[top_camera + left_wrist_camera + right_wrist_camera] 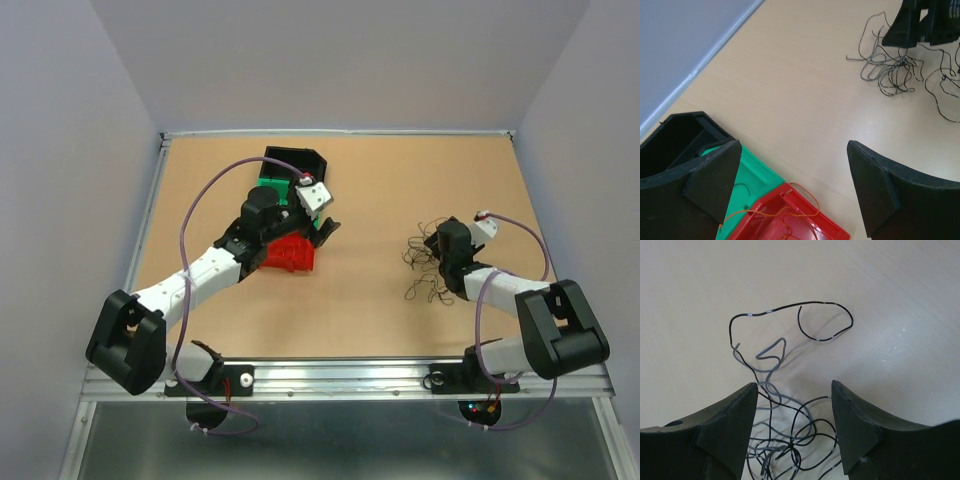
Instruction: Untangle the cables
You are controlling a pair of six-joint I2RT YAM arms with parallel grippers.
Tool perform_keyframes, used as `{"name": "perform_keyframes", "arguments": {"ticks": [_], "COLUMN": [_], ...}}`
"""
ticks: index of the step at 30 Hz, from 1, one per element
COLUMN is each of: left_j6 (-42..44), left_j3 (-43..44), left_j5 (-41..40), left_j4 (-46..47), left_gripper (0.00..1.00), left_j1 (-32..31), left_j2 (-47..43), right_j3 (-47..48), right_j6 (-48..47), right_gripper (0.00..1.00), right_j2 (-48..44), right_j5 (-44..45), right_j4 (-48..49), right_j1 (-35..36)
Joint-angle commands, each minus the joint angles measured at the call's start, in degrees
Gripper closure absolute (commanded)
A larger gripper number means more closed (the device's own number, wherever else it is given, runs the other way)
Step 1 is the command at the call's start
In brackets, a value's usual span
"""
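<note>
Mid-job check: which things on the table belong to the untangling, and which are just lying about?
Job: dark wire tangle between the right gripper's open jaws; orange wire lying in the red bin; green wire lying in the green bin.
Lying about: red bin, green bin, black bin, all near the left gripper.

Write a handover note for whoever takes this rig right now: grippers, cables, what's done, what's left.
Left gripper: open, empty, hovering over the green bin and red bin.
Right gripper: open, one finger on each side of the dark cable tangle, not closed on it.
Cables: the dark and grey strands sit in one clump on the table at the right gripper. An orange cable lies in the red bin, a green one in the green bin.
Done: apparently only the orange and green strands are separated.
Left: grip a strand of the tangle and pull the clump apart.
</note>
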Motion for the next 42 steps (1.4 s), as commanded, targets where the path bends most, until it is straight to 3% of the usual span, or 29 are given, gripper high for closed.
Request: {"name": "perform_keyframes", "arguments": {"ticks": [1, 11, 12, 15, 16, 17, 27, 31, 37, 42], "left_j6": [-0.3, -0.1, -0.1, 0.0, 0.1, 0.2, 0.5, 0.4, -0.8, -1.3], "left_j3": [-0.3, -1.0, -1.0, -1.1, -1.0, -1.1, 0.8, 1.8, 6.3, 10.8], "left_j5": [-1.4, -2.1, -2.2, -2.3, -2.5, -2.6, -2.3, 0.3, 5.6, 5.5], "left_j4": [5.0, 5.2, 5.1, 5.1, 5.1, 5.0, 3.5, 3.3, 3.5, 3.3], "left_gripper": [0.01, 0.01, 0.01, 0.01, 0.01, 0.01, 0.01, 0.01, 0.01, 0.02], "left_j1": [-0.1, -0.1, -0.1, -0.1, -0.1, -0.1, -0.1, -0.2, -1.4, -2.6], "left_j2": [-2.9, -4.6, -4.7, -5.1, -5.1, -5.2, -2.4, 0.3, 4.0, 7.4], "right_j3": [6.4, 13.8, 14.4, 15.3, 14.9, 14.7, 15.8, 17.7, 20.9, 21.2], "right_j6": [2.9, 2.3, 2.2, 1.3, 1.5, 1.3, -5.8, -8.8, -9.2, -10.3], "right_gripper": [0.35, 0.41, 0.45, 0.72, 0.92, 0.99, 0.99, 1.00, 1.00, 0.99], "right_j2": [4.5, 12.5, 13.1, 13.5, 13.0, 12.6, -2.4, -4.5, -6.6, -9.6], "right_j5": [3.8, 5.8, 5.6, 6.4, 6.6, 6.6, -6.8, -23.8, -36.0, -46.4], "right_j4": [3.8, 6.0, 6.0, 5.9, 6.0, 6.0, 1.5, 2.5, 3.6, 7.2], "right_j1": [-1.1, -2.7, -2.9, -3.2, -3.2, -3.2, -2.9, -2.5, 1.1, 3.8]}}
